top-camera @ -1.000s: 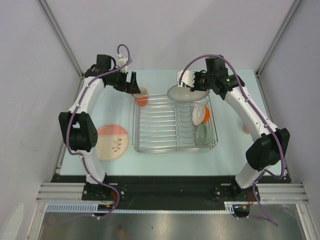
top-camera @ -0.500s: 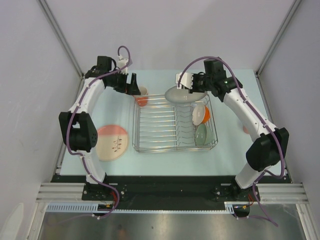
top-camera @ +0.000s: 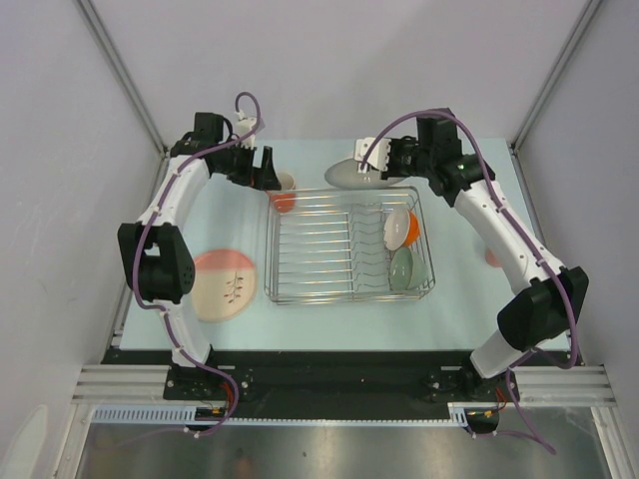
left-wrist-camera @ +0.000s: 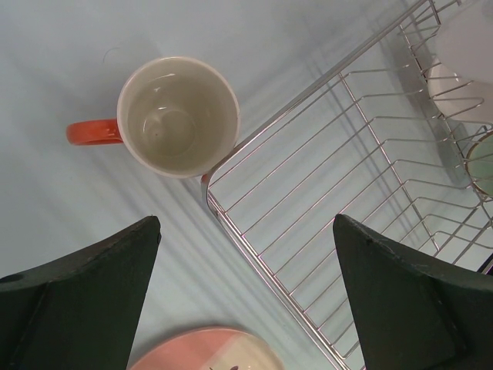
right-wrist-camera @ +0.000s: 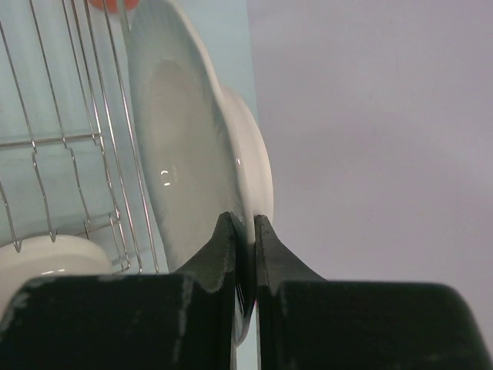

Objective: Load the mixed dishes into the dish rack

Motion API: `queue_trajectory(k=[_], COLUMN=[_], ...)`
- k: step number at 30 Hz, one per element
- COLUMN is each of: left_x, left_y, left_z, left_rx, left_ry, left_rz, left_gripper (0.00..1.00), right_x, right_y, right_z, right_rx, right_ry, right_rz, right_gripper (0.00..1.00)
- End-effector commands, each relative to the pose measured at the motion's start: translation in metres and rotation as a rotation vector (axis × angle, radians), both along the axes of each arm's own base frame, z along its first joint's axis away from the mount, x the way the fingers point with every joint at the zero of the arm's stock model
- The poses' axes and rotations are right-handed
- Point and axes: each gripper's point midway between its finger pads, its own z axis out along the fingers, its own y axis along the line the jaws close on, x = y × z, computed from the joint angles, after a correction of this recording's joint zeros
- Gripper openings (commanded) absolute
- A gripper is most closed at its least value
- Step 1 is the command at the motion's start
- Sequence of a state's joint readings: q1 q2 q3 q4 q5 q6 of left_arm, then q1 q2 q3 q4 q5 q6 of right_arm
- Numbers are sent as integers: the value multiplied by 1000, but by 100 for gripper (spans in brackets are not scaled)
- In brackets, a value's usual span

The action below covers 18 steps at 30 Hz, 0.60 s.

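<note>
Here, glossy white plate (right-wrist-camera: 185, 154), rim pinched in right claw (right-wrist-camera: 242, 220)

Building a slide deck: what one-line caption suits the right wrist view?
Right pincer shut on the rim of the white plate, beside the dish rack.

Both arms reach forward with bent elbows; the left hand (top-camera: 262, 168) gapes wide, and the right hand (top-camera: 367, 165) is pinched tight.
</note>
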State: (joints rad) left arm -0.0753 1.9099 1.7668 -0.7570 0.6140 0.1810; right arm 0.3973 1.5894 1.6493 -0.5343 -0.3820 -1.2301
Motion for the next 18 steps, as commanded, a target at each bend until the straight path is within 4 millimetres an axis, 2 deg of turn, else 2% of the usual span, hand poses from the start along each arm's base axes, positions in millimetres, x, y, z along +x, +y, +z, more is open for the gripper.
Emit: queue_trajectory(k=[1,18], left_x=[-2,-4], left_y=[-2,-3], left_z=[25,27], left_rx=[-34,-44], left_ry=[-59,-59], left_rz=[-6,-13], left_gripper=[100,100], right_x=[3,21], right_y=[3,-2], right_z=[64,11], right_rx=[101,127], right_ry=[-197,-80], right_rz=[22,0], right_gripper=[0,0])
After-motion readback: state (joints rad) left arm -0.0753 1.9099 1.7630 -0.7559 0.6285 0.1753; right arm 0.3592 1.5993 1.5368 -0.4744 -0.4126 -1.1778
